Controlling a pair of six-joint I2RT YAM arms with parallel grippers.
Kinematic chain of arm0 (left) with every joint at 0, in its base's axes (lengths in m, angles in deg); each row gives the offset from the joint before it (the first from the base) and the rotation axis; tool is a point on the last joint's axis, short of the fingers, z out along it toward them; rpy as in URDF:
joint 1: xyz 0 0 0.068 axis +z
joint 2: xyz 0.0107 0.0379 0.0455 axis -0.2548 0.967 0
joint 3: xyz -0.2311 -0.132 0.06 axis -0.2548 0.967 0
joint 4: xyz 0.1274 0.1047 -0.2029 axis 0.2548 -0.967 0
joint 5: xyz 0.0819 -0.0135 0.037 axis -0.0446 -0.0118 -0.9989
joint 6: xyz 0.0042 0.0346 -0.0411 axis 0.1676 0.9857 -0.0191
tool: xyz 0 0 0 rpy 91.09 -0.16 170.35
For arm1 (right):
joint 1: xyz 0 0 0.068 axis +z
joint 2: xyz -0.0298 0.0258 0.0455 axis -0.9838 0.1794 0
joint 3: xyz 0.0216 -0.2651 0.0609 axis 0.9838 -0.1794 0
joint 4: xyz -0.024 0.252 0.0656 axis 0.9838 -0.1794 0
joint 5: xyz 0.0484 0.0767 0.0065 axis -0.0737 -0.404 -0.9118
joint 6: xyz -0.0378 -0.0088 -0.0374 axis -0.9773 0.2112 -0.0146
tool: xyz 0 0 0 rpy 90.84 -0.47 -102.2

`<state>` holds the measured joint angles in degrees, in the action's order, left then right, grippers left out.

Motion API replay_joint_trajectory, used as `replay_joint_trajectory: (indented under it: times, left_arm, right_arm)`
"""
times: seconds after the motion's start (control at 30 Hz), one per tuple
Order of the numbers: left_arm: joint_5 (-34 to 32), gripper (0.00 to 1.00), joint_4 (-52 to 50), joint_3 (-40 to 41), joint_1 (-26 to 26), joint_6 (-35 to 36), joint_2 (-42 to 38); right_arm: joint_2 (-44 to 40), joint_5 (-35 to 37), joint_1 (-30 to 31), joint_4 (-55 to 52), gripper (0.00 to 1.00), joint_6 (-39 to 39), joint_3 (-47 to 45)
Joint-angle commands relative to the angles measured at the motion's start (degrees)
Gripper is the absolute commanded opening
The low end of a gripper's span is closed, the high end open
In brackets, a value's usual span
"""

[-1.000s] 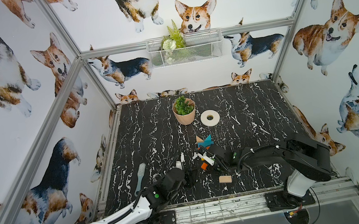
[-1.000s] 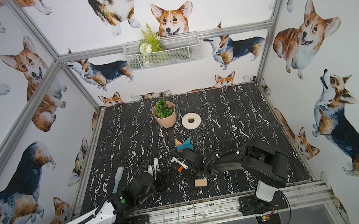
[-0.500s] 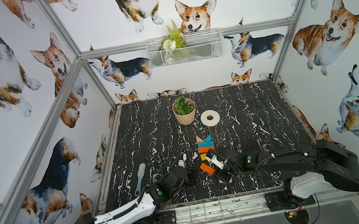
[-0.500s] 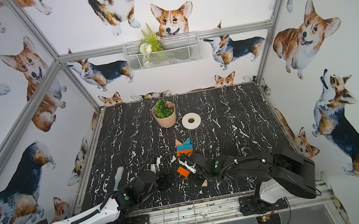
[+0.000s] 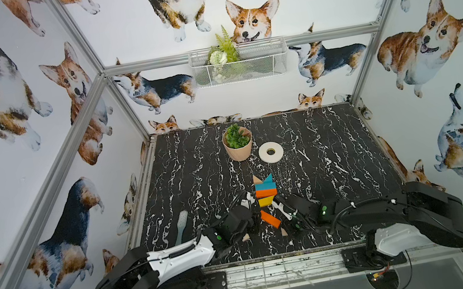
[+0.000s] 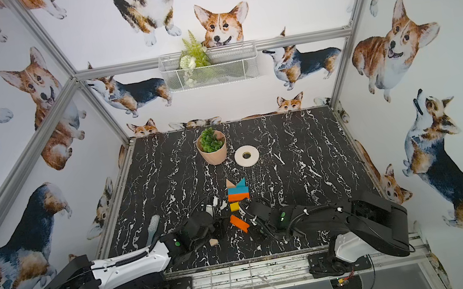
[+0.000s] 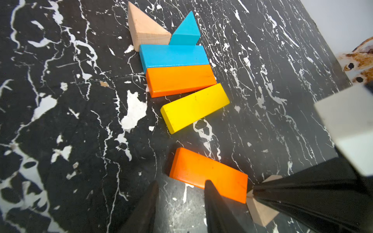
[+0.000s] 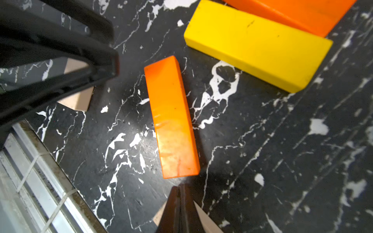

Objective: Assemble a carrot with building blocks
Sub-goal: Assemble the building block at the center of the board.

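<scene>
Right end effector [image 8: 180,187] closed, partly hiding plain block [image 8: 159,216], perhaps touching.

Loose orange bar [image 5: 270,218] flanked closely by left gripper [image 7: 181,182] and right gripper [image 8: 179,189]. Table [image 5: 332,142] open at right side. Potted plant [image 5: 238,144] and tape roll [image 5: 271,152] stand at rear.

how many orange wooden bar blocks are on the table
2. One orange bar sits between the blue wooden bar and yellow wooden bar; the second orange bar lies askew beyond the yellow. Arms may hide more.
</scene>
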<state>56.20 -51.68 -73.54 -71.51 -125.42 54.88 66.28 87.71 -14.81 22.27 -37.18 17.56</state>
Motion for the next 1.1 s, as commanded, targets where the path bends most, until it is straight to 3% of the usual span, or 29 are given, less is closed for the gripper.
replay_joint_trajectory:
  times: [0.0, 0.8, 1.07]
  left_arm:
    - [-1.11, 0.39, 3.96, -0.42, 0.11, 1.46, 1.97]
    - [2.68, 0.36, 10.32, -0.45, 3.72, 2.30, 10.90]
    - [2.33, 0.34, 9.79, 1.27, 3.71, 1.81, 8.66]
  right_arm:
    - [0.97, -0.17, 0.04, 0.55, 0.09, 1.66, 0.30]
    - [2.94, 1.07, -1.51, 0.23, 0.11, 2.56, 0.93]
    - [3.59, -0.68, -3.58, 2.22, 0.11, 3.20, 0.48]
